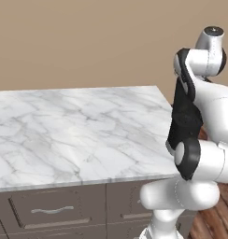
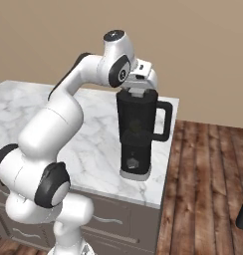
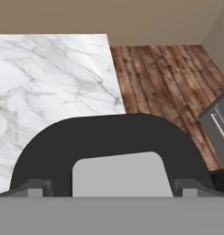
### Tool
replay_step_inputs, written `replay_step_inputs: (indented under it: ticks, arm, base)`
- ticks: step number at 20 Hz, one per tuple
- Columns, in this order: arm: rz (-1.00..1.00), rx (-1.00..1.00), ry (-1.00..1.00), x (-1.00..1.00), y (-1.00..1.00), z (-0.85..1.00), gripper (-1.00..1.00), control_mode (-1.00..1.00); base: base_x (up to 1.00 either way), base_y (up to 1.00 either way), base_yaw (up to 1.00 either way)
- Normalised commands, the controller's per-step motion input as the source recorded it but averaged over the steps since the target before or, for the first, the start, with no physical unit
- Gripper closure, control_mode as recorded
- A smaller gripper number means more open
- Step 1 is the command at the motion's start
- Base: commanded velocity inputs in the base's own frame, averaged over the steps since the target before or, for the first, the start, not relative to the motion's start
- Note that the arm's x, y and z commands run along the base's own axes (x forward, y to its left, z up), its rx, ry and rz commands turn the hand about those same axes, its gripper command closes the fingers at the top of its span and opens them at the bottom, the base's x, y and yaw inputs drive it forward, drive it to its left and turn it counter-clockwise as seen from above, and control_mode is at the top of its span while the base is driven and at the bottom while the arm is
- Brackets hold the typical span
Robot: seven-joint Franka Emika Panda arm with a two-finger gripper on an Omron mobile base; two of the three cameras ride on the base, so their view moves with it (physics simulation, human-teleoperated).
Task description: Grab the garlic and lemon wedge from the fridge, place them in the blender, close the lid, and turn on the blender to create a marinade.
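The blender (image 2: 137,134) stands upright on the marble worktop (image 2: 93,144), close to that worktop's right-hand edge and near its front corner, with its loop handle pointing away from the marble toward the wooden floor (image 2: 203,179). Its black jug sits on the black base with the grey bottom rim, and the round knob faces forward. The hand (image 2: 139,89) hangs directly over the top of the blender jug, pointing down, the white wrist just above the jug's rim. In the hand view the lid (image 3: 116,151) lies right below the camera, a black rounded shape with its grey square cap at the centre, covering the mouth of the blender; the two dark fingertips (image 3: 36,187) stand one at each side of the lid, spread wide apart and closed on nothing. Whether the tips touch the lid's edge cannot be told. Beyond the lid in that view the marble runs off to one side of the blender and the floor planks to the other. In the left base view the arm covers only part of the blender at the worktop's right edge, above grey drawers (image 1: 50,210)
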Motion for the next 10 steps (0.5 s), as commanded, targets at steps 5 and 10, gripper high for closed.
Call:
replay_step_inputs:
  ticks: [5, 10]
  arm:
    - [-0.04, -0.01, 0.02, 0.0, 0.02, 0.24, -1.0, -1.0]
    - [0.0, 0.0, 0.0, 0.0, -0.11, 0.13, -1.0, -1.0]
  base:
    - [0.0, 0.0, 0.0]
    - [0.0, 0.0, 0.0]
